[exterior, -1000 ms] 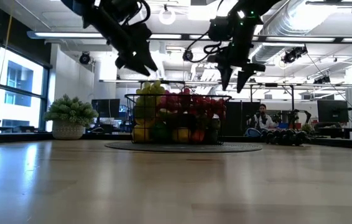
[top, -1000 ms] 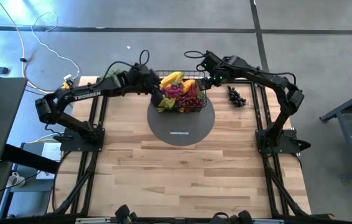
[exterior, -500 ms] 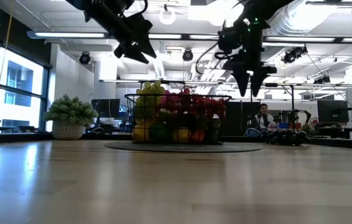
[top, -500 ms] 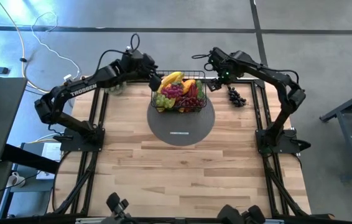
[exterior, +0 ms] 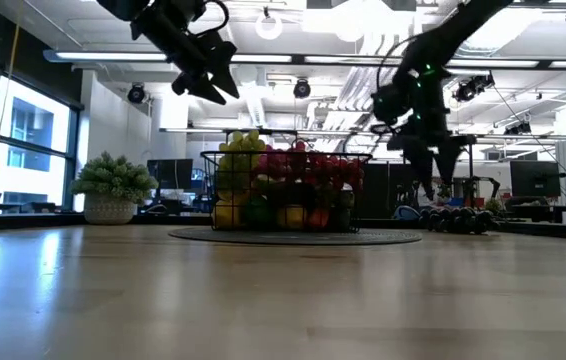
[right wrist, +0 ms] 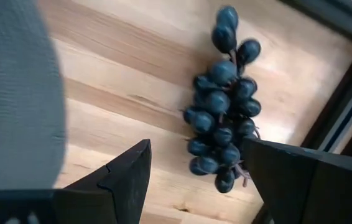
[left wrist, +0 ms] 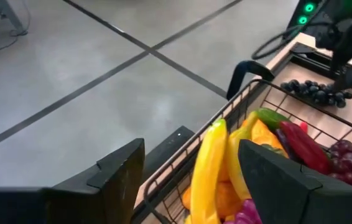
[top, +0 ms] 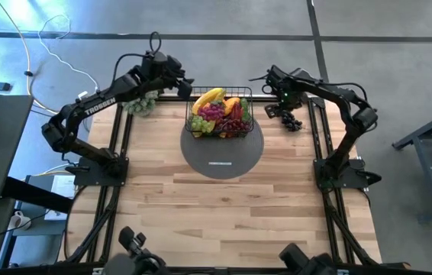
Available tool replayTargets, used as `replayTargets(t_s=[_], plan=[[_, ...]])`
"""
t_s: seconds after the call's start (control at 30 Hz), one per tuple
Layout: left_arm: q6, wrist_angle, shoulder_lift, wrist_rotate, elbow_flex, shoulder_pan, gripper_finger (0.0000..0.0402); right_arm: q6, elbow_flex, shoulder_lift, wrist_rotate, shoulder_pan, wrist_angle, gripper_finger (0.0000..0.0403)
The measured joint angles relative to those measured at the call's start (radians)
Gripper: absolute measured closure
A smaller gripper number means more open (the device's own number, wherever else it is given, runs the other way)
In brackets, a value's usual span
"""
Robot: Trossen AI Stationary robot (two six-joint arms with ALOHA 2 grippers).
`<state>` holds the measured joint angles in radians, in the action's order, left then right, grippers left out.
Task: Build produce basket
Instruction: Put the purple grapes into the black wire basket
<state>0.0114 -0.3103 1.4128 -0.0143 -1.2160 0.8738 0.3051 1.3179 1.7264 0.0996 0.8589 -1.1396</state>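
Basket: I see the black wire basket standing on the far half of the round grey mat, near the table's far edge, midway between the arms.
Produce: my view shows it heaped full; a yellow banana lies along the rim on the left arm's side, with red peppers, purple grapes and an orange piece beside it.
Loose bunch: I find one dark grape bunch lying alone on the wood, apart from the mat, near the table's right far corner.
Right gripper: I have the right gripper hanging over that bunch, fingers spread with the grapes showing between them, nothing grasped.
Left gripper: I have the left gripper raised off the basket's far left corner, fingers parted and empty.
Leafy bunch: I see a grey-green leafy bunch under the left arm at the table's far left edge.
Table: I see bare wooden planks across the near half.
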Motion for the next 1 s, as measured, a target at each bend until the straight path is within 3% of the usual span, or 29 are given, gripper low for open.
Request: replayTargets(t_s=[0.37,0.53,0.77,1.0], plan=[[0.0,0.001,0.0,0.003,0.0,0.019,0.0151,0.012,-0.192,0.0,-0.003,0.062,0.132,0.0165],[0.0,0.0,0.0,0.003,0.0,0.019,0.0151,0.034,-0.251,0.0,0.001,0.079,0.193,0.0183],[0.0,0.0,0.0,0.003,0.0,0.019,0.0151,0.065,-0.315,0.0,0.002,0.084,0.23,0.0244],[0.001,0.0,0.0,0.003,0.0,0.019,0.0151,0.08,-0.332,0.0,-0.002,0.084,0.249,0.0359]])
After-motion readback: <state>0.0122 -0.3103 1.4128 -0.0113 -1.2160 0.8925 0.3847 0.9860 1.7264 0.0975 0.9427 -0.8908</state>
